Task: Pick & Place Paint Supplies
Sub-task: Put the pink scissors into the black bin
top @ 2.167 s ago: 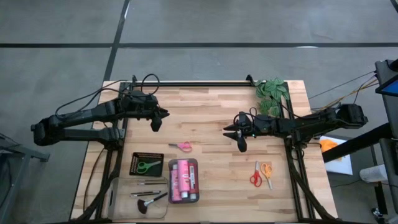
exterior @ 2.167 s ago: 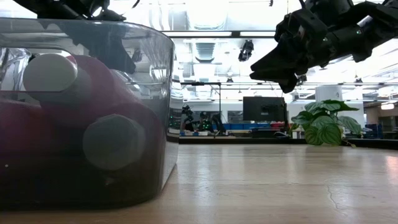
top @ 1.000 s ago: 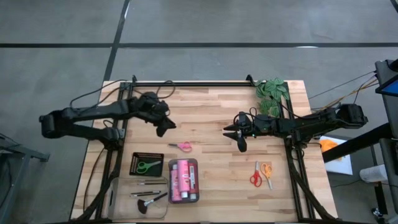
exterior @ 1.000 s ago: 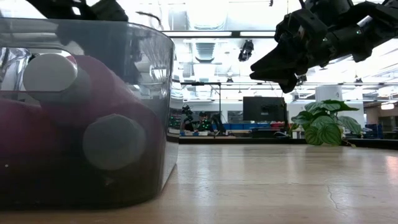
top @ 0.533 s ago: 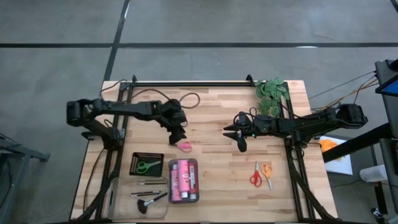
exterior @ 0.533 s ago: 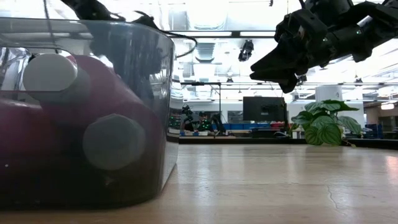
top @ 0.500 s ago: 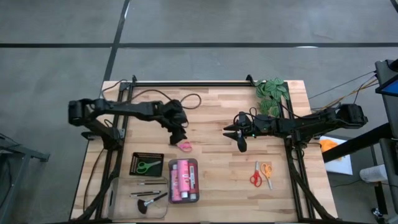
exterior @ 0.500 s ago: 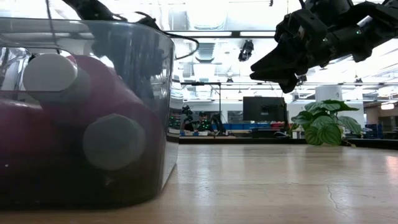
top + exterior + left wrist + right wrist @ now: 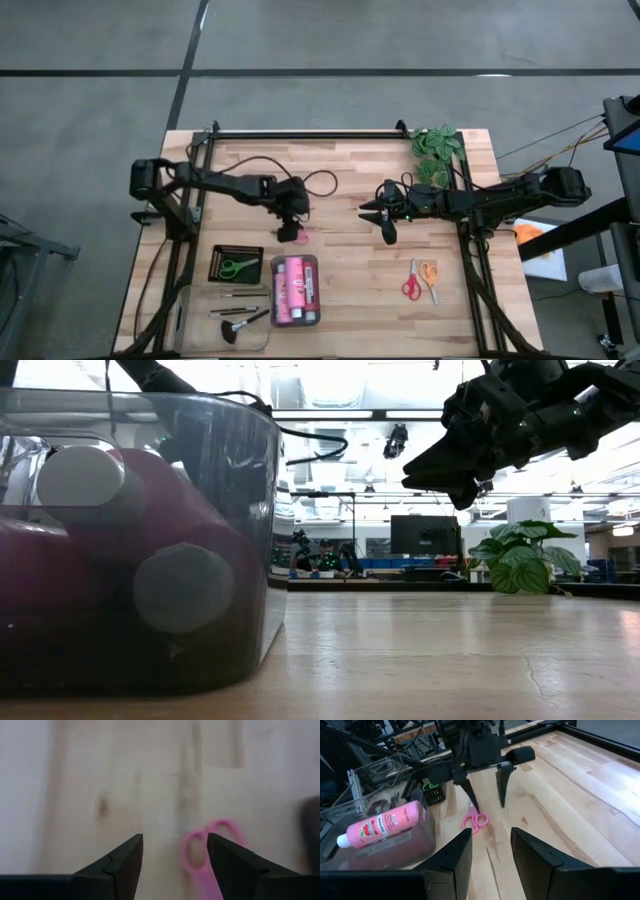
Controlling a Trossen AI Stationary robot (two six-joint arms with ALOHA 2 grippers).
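The left gripper (image 9: 291,230) hangs over the middle of the wooden table (image 9: 340,170), directly above the pink scissors (image 9: 299,235), which lie flat on the boards just far of the tray of paint bottles. Its fingers (image 9: 120,862) are spread wide and point down; in the left wrist view the pink handle loops (image 9: 212,845) lie by one fingertip, partly between the two, and the fingers do not touch them. The right wrist view shows the same: the two dark fingers (image 9: 502,782) stand apart over the table, with the pink scissors (image 9: 476,820) beneath one of them.

The pink paint bottles (image 9: 293,290) lie side by side in a clear tray (image 9: 314,262) near the front edge, left of centre. Left of it a black tray (image 9: 215,262) holds the green-handled scissors (image 9: 236,267). Nearer still, a clear tray (image 9: 190,300) holds the thin dark brushes (image 9: 240,295) and the fluffy brush (image 9: 238,326). The red scissors (image 9: 410,284) and the orange scissors (image 9: 429,276) lie together on the right part of the table.

The right gripper (image 9: 384,222) waits above the table right of centre, its fingers (image 9: 540,855) parted, holding nothing. A green plant (image 9: 436,150) stands at the far right corner
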